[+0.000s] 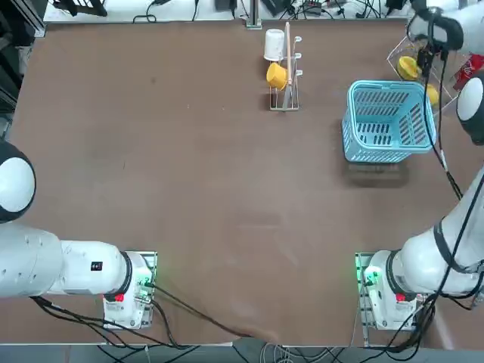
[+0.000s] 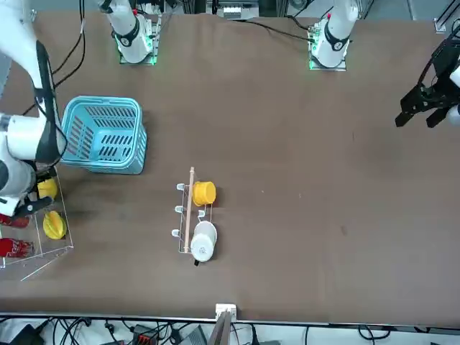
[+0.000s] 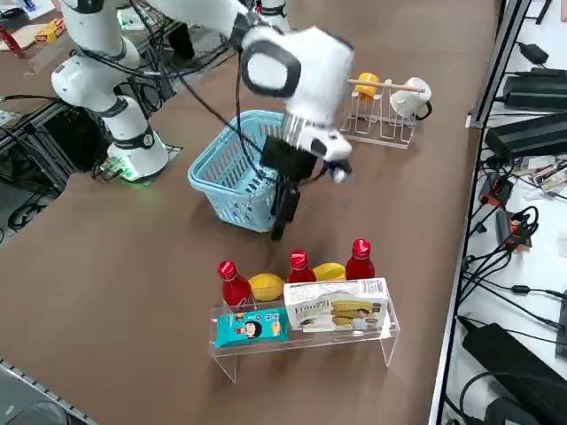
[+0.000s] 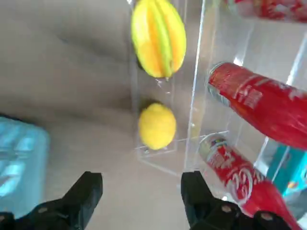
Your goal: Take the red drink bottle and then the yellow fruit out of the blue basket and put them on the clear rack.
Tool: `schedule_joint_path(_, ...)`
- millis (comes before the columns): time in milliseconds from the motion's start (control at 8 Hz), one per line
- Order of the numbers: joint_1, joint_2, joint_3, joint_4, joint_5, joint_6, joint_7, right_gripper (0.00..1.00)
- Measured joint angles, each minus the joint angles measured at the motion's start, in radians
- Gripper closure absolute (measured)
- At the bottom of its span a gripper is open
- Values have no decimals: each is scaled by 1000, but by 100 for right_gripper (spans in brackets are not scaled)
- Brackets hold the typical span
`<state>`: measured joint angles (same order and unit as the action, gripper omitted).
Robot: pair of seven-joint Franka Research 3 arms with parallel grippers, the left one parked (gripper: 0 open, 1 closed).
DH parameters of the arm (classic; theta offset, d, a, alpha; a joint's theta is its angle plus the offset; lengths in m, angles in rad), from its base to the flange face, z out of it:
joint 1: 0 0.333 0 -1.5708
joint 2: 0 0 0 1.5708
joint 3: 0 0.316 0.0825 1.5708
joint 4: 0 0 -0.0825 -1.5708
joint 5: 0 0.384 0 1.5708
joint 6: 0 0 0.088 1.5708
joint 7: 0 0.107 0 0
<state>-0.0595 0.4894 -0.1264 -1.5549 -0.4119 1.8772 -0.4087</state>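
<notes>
The right hand [image 4: 139,191] hung near the clear rack [image 4: 194,115], its fingers apart and holding nothing. The yellow fruit [image 4: 157,126] sat on the rack beside the red bottles [image 4: 261,103]; the blue basket [image 1: 388,121] stood on the surface [image 1: 204,197] nearby.

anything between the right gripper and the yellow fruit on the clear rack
Nothing visible stands between the open right gripper, raised near the clear rack, and the yellow fruit; the red bottles lie off to one side.
</notes>
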Motion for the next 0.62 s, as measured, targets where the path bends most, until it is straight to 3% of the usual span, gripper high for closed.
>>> schedule_joint_path(250, -1, -86, -3, 27, 172, -66, 24, 0)
schedule_joint_path(625, 14, -209, 0, 31, 319, -146, 157, 0)
